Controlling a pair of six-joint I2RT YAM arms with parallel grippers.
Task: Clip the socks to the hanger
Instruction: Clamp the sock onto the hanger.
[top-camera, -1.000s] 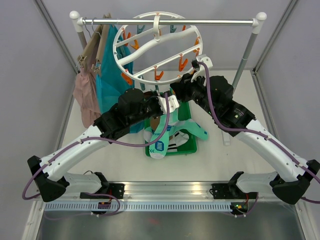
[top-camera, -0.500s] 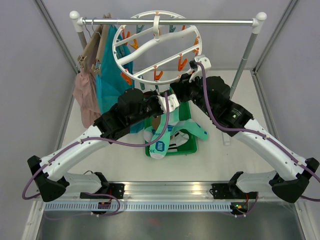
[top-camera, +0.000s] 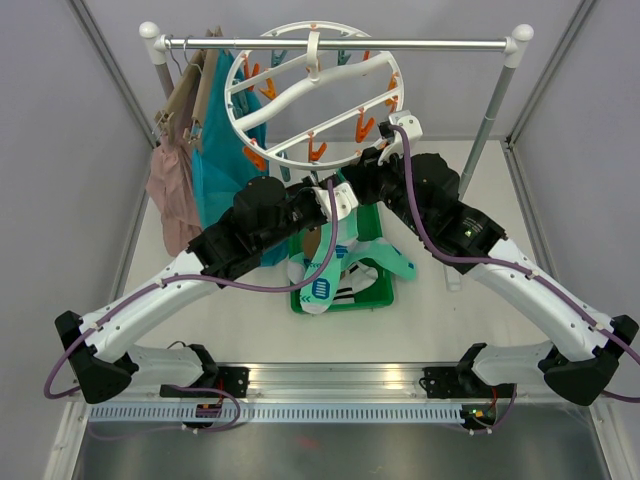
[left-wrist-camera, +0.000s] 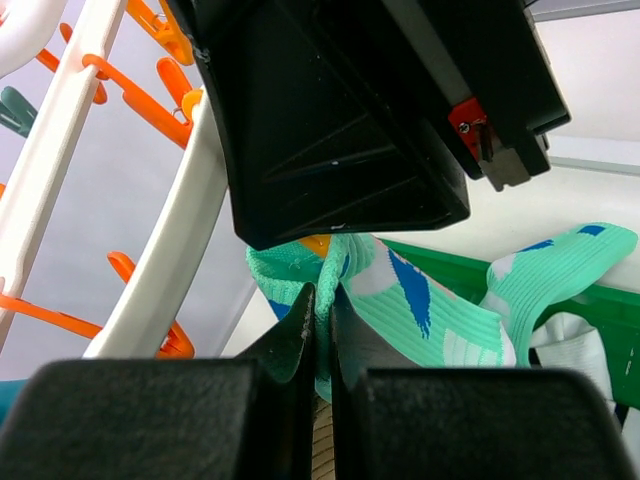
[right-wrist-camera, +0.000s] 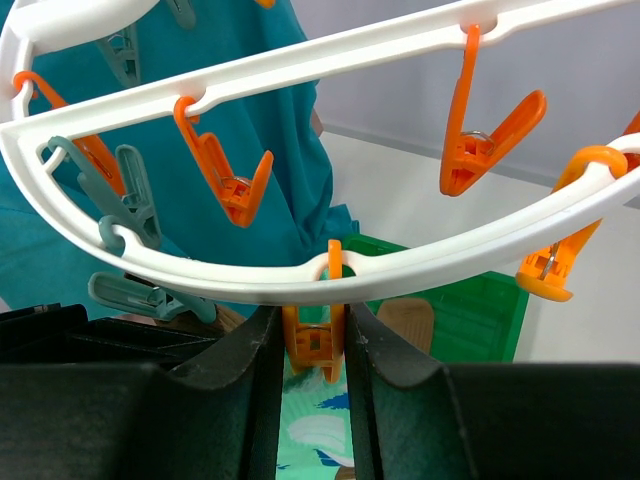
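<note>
The round white ring hanger (top-camera: 300, 95) hangs from the rail with orange and teal pegs; its rim also shows in the right wrist view (right-wrist-camera: 330, 270). My left gripper (left-wrist-camera: 322, 320) is shut on the cuff of a mint-teal sock (left-wrist-camera: 420, 310), held up under the ring's lower rim; the sock hangs over the basket (top-camera: 322, 270). My right gripper (right-wrist-camera: 312, 345) is shut on an orange peg (right-wrist-camera: 315, 340) at the ring's lower rim, squeezing its handles. Its black body fills the top of the left wrist view (left-wrist-camera: 350, 110). More socks, brown, white and teal, lie in the green basket (top-camera: 385, 290).
A large teal garment (top-camera: 220, 150) and a pink-beige garment (top-camera: 170, 185) hang on tan hangers at the rail's left end. The rail's right post (top-camera: 495, 100) stands at the back right. Both arms crowd the space under the ring.
The left gripper has lifted the mint-teal sock slightly up toward the peg. The ring has hardly moved. The right gripper stays on the peg.
</note>
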